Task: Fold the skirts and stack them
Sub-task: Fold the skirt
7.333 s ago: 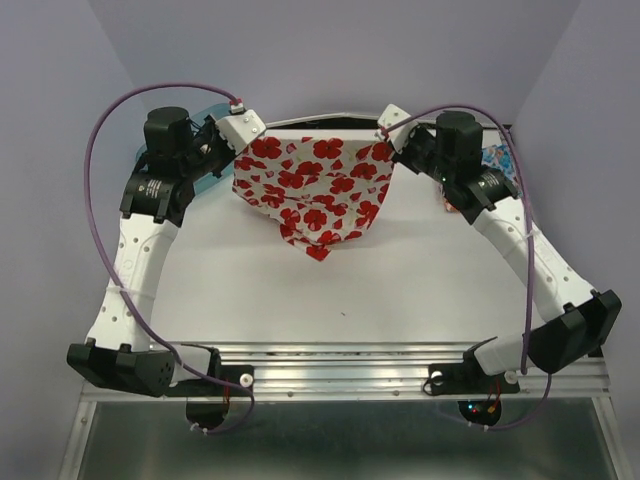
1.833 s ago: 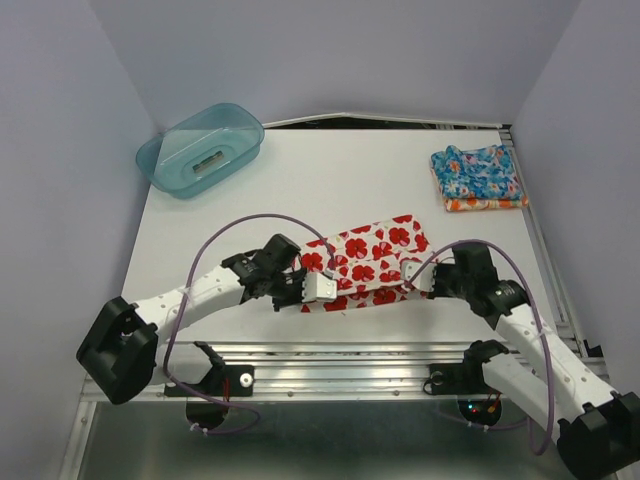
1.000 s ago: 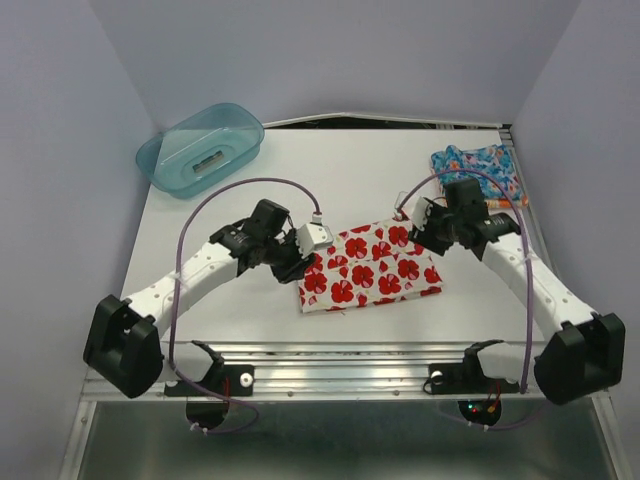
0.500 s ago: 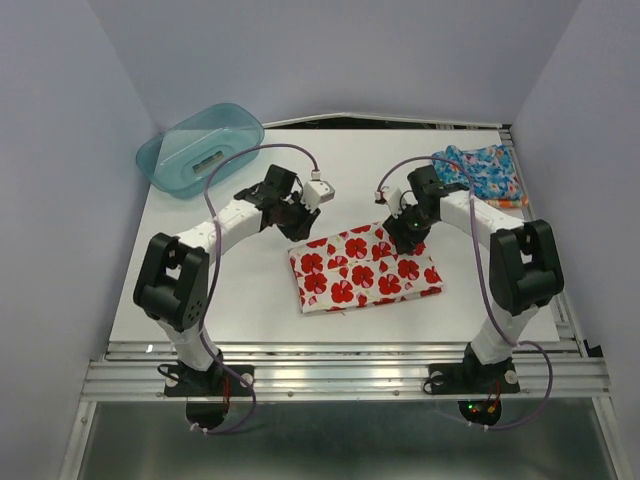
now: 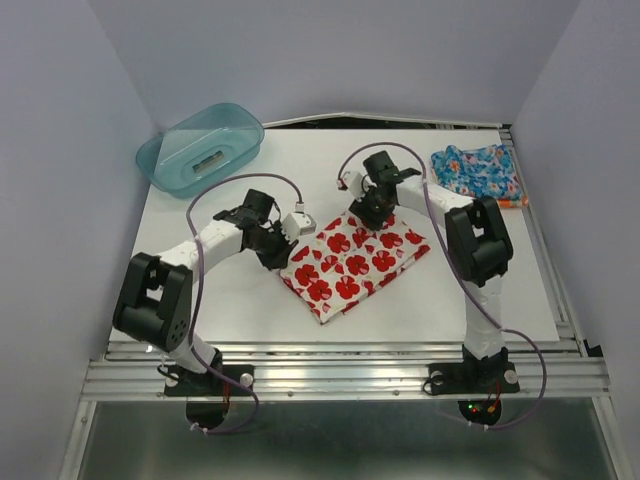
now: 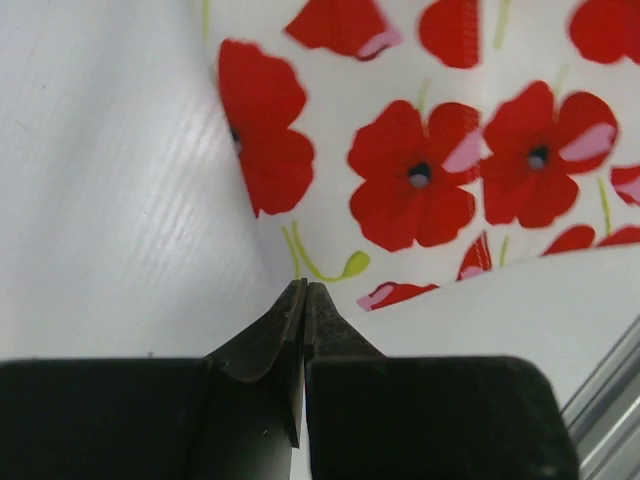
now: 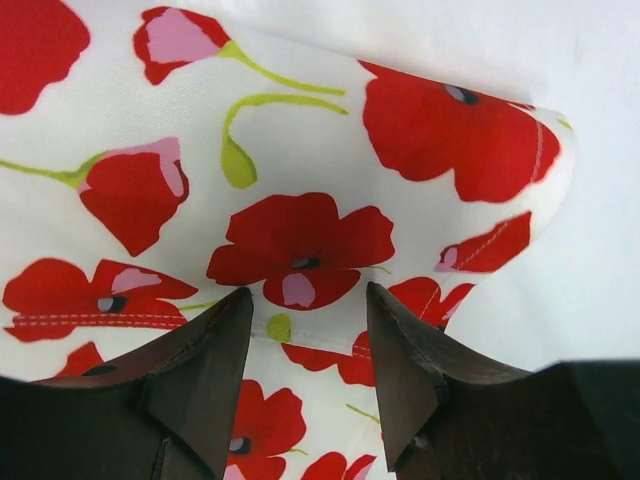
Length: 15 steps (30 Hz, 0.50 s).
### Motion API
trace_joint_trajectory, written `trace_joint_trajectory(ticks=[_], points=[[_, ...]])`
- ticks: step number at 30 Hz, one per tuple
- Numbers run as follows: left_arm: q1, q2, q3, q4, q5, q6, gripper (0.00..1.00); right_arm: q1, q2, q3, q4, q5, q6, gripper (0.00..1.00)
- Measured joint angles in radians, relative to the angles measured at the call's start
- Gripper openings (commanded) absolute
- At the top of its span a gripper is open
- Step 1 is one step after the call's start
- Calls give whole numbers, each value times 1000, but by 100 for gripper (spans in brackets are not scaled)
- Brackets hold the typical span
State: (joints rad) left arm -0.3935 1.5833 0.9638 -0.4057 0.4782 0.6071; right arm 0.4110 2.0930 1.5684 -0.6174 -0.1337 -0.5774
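The teal tub [image 5: 200, 150] sits well off to the back left of the poppy skirt [image 5: 350, 265]. My left jaws are pressed together right at the skirt's left corner. I cannot tell if any cloth is pinched in them. The poppy skirt lies folded and slanted in the middle of the surface [image 5: 230, 310]. It looks soft, light and floppy. I think it will slide or fall open if I grab just one layer, so I would pinch all the layers at a corner. My right jaws stand open over its back folded edge. Back right of it lies the folded blue skirt [image 5: 478, 172], with bare room between.
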Motion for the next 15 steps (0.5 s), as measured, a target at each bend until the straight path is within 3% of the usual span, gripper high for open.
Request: trace_joint_trajectory(ticks=[7, 8, 11, 15], points=[[-5, -262, -60, -170, 109, 159, 12, 168, 76, 101, 149, -19, -113, 61], [-6, -290, -64, -181, 119, 166, 14, 185, 76, 98, 168, -30, -120, 61], [-14, -398, -86, -183, 128, 164, 32, 238, 69, 91, 242, -63, -107, 61], [-40, -520, -112, -161, 85, 181, 35, 248, 18, 92, 272, -69, 20, 62]])
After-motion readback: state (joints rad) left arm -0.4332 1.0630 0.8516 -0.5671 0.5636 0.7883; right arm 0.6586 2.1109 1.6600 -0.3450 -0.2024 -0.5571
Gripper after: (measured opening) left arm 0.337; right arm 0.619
